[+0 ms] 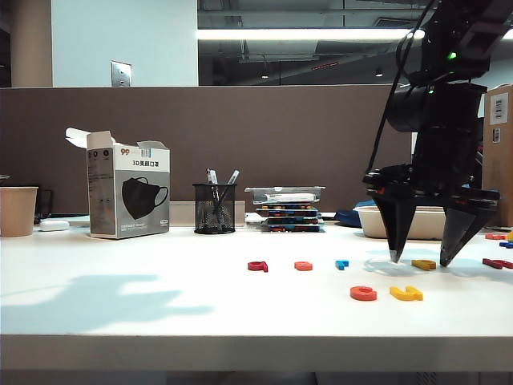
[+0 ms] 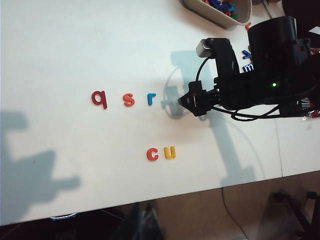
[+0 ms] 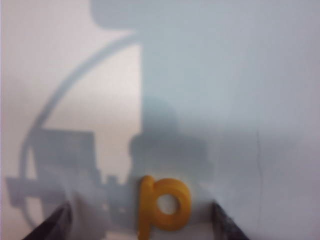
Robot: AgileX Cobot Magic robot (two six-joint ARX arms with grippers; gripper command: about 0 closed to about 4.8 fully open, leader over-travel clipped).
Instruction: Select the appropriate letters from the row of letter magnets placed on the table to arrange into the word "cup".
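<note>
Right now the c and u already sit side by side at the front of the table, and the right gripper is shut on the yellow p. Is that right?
Not quite. The right gripper is open, not shut on the yellow p: its fingers stand either side of the letter, which lies flat on the table, as the right wrist view shows. The c and u do sit side by side at the front.

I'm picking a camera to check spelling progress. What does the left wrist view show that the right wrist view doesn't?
Only the left wrist view: the placed c and u, plus q, s and r left in the row.

Only the right wrist view: the yellow p between the open right gripper's fingertips.

Both: the white table. The left gripper appears only in the left wrist view.
</note>
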